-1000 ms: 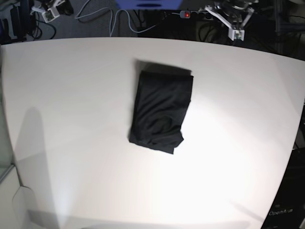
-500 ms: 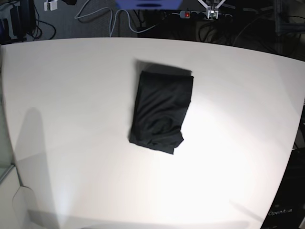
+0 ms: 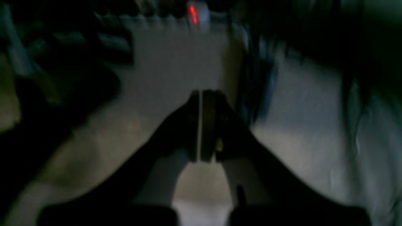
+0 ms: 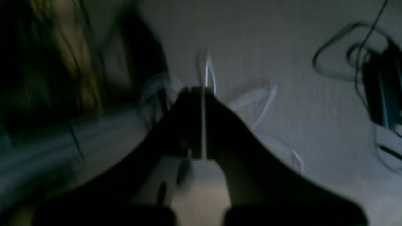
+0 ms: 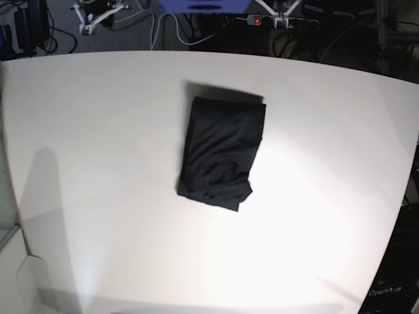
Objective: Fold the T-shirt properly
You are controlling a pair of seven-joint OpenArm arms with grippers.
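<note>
The black T-shirt (image 5: 220,152) lies folded on the white table (image 5: 98,163), far from both grippers. The left gripper (image 3: 200,94) and right gripper (image 4: 202,91) look pinched tight and empty, though it is blurry.

White table (image 5: 98,163); 1 black T-shirt (image 5: 221,152) lies folded into a compact rectangle near its middle.

A broad white table (image 5: 98,163) fills most of the base view, brightly lit toward its near right. Beyond its far edge lies a dark floor with pale cables (image 5: 157,29) looping across it toward the left, and a power strip with a glowing red switch (image 5: 256,21) toward the right. At the near right corner stands a dark stand bearing small white lettering (image 5: 386,290).
</note>
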